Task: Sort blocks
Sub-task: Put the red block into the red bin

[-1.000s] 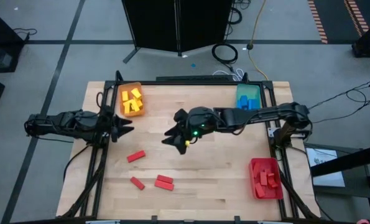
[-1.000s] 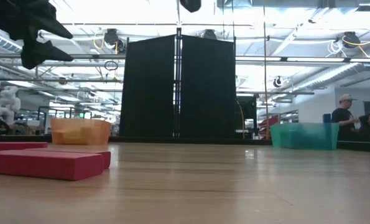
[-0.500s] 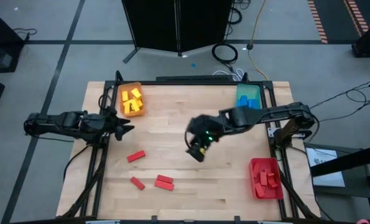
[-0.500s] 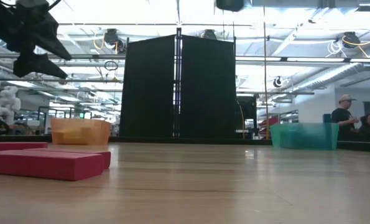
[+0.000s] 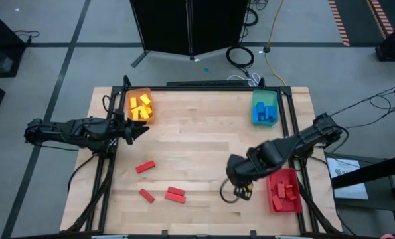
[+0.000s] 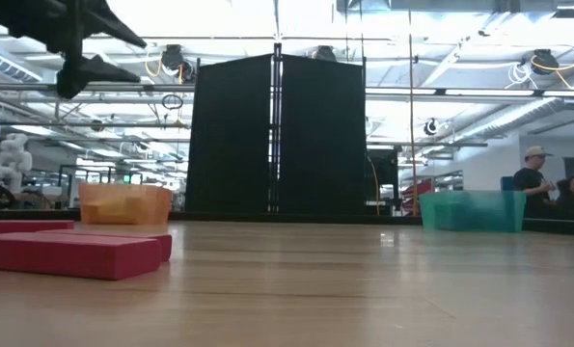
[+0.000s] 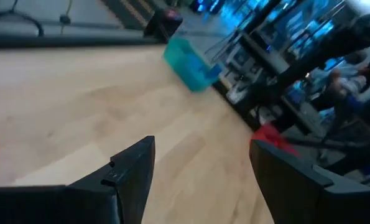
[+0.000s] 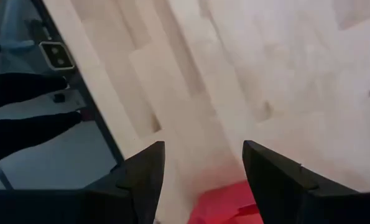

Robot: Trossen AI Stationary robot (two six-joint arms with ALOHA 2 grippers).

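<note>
Four red blocks lie flat on the wooden table, left of its middle toward the near edge. Two of them show close up in the low view. My right gripper hangs open over bare wood just left of the red tray, pointing down, with nothing between its fingers. My left gripper waits open above the table's left edge, beside the orange tray, pointing nearly level across the table.
The orange tray at the far left holds yellow blocks. A teal tray at the far right holds blue blocks. The red tray at the near right holds red blocks; its corner shows in the right wrist view. Black frame rails border the table.
My right gripper has swung from the table's middle toward the near right corner, close to the red tray, and has tipped from nearly level to pointing down. My left gripper has shifted a little toward the far edge and rolled slightly. The blocks have stayed put.
</note>
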